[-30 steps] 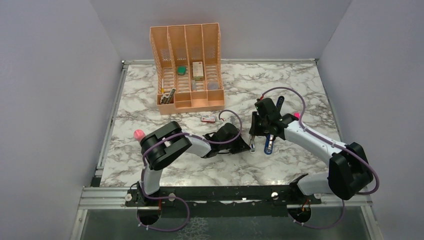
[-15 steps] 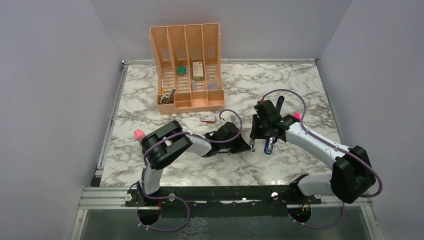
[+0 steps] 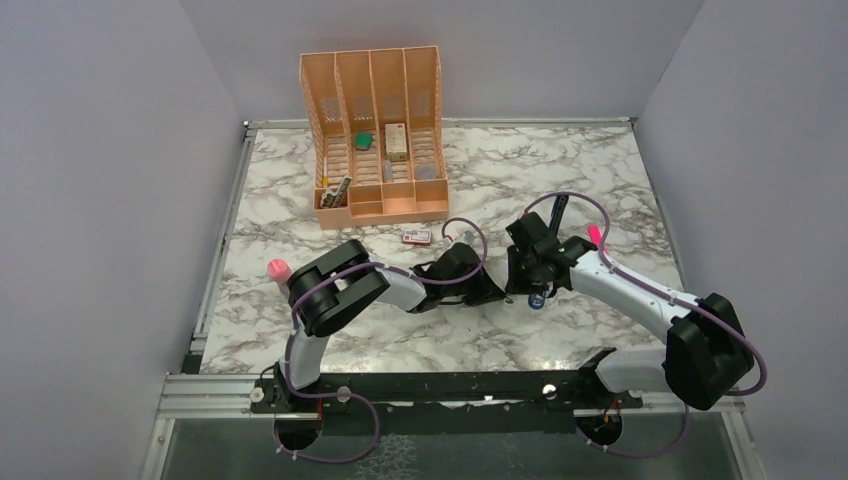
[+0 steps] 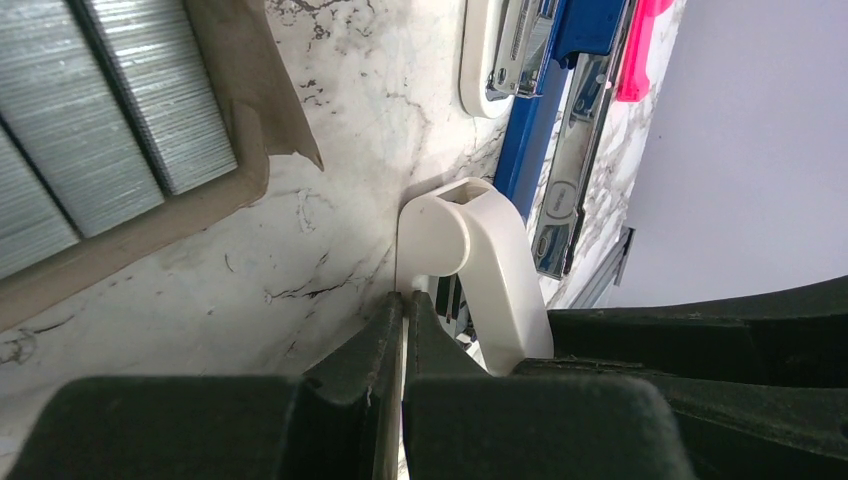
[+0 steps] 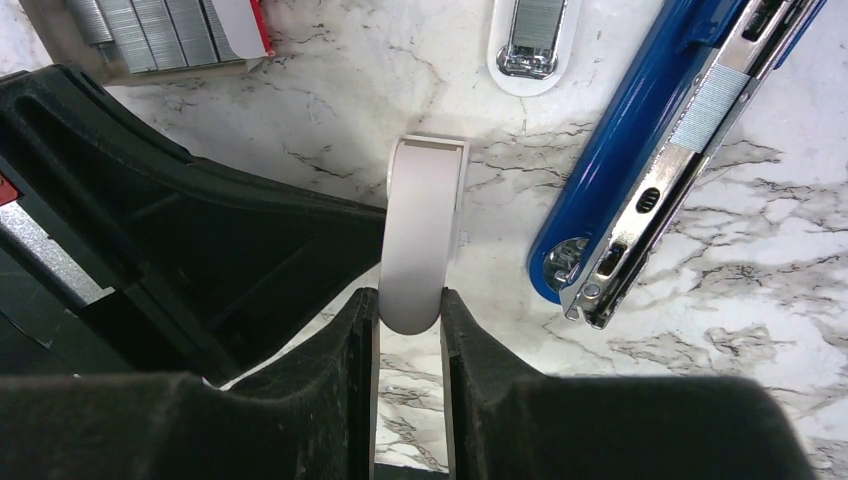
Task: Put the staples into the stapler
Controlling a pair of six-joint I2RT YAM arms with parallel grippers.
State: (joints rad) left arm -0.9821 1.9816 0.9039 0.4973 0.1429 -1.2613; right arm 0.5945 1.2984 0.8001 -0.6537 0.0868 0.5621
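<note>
— Right fingers, what have they got?
— Clamped on the near end of a white plastic piece, marble table beneath
— And my left fingers?
— Pressed flat together, tips just beside that same piece
— Where's the stapler?
— Lying open just right of the piece, silver channel showing; staples sit in their tray past my left fingers

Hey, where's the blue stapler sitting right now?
In the right wrist view, the stapler lies open on the marble at right, channel up, just right of the white plastic piece pinched in the right gripper.
</note>
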